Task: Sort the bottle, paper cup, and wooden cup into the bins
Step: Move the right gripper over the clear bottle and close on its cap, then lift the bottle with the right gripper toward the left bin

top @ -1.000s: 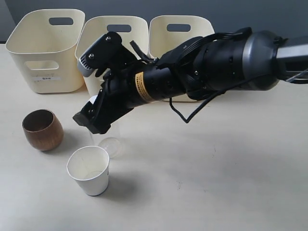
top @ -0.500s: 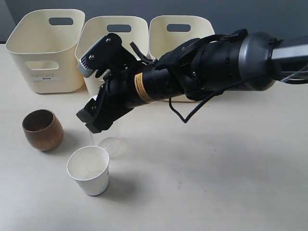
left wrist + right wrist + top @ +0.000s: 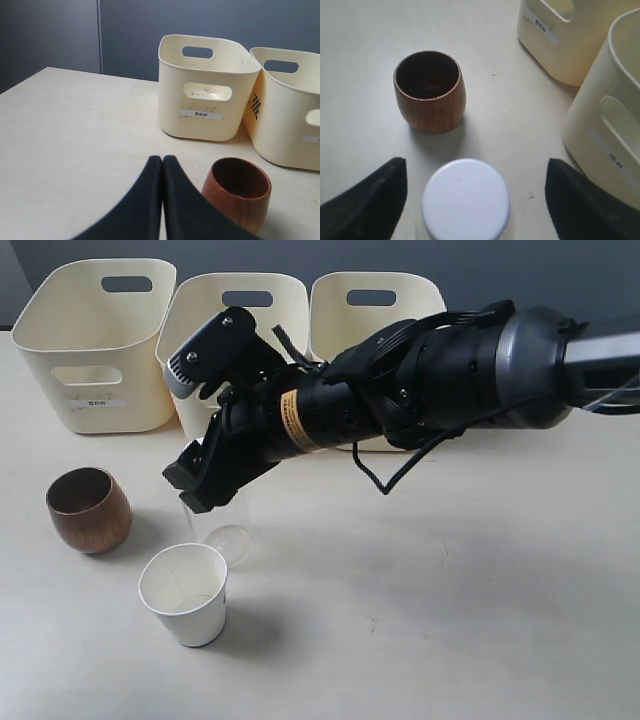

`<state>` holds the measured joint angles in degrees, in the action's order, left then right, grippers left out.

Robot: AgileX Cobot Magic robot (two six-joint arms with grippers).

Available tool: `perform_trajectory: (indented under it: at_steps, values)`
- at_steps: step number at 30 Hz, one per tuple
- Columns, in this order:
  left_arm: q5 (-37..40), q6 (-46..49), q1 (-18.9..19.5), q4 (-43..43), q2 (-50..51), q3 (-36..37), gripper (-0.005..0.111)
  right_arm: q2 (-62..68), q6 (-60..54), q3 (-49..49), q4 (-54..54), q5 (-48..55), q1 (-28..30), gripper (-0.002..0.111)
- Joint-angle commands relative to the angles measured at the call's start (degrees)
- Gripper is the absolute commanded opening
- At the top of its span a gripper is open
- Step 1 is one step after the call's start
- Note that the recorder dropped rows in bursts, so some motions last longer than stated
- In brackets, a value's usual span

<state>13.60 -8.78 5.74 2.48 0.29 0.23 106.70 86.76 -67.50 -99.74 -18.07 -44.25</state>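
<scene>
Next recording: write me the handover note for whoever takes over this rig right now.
Right pincer: open, fingers either side of the bottle's white cap, not closed on it.
Left pincer: shut, empty, by the wooden cup.
Bottle: upright on the table, under the right arm.
Wooden cup: on the table, in front of the leftmost bin.
Paper cup: upright on the table, nearest the camera in the exterior view.
Done: no item is seen in any bin, though their insides are mostly hidden.
Left: grasp and bin the bottle, then both cups.
</scene>
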Motion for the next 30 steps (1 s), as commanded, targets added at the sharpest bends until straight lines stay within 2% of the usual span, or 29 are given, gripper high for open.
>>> perform_trajectory:
  at_steps: [1,6,8,9,13,14,22,30]
  values:
    - [-0.32,-0.08,-0.20,0.00,-0.29,-0.23,0.000,-0.10,-0.60,-0.29,-0.04,0.77,0.14,0.072]
    - [-0.32,-0.08,-0.20,0.00,-0.29,-0.23,0.000,2.03,-1.89,-0.29,-0.15,2.38,0.14,0.070]
    - [-0.32,-0.08,-0.20,0.00,-0.29,-0.23,0.000,2.03,-3.07,-0.29,-0.04,4.17,0.14,0.055]
    - [-0.32,-0.08,-0.20,0.00,-0.29,-0.23,0.000,2.03,-3.53,-0.29,-0.04,4.06,0.14,0.043]
    - [-0.32,-0.08,-0.20,0.00,-0.29,-0.23,0.000,2.03,-5.12,-0.29,0.18,2.09,0.14,0.005]
    - [-0.32,-0.08,-0.20,0.00,-0.29,-0.23,0.000,2.03,-6.04,-0.29,1.18,1.75,0.14,0.000]
    - [-0.32,-0.08,-0.20,0.00,-0.29,-0.23,0.000,-1.69,-7.64,-2.01,1.59,1.70,0.14,0.000]
    - [-0.32,-0.08,-0.20,0.00,-0.29,-0.23,0.000,-4.43,-7.12,-14.22,5.65,1.70,0.14,0.000]
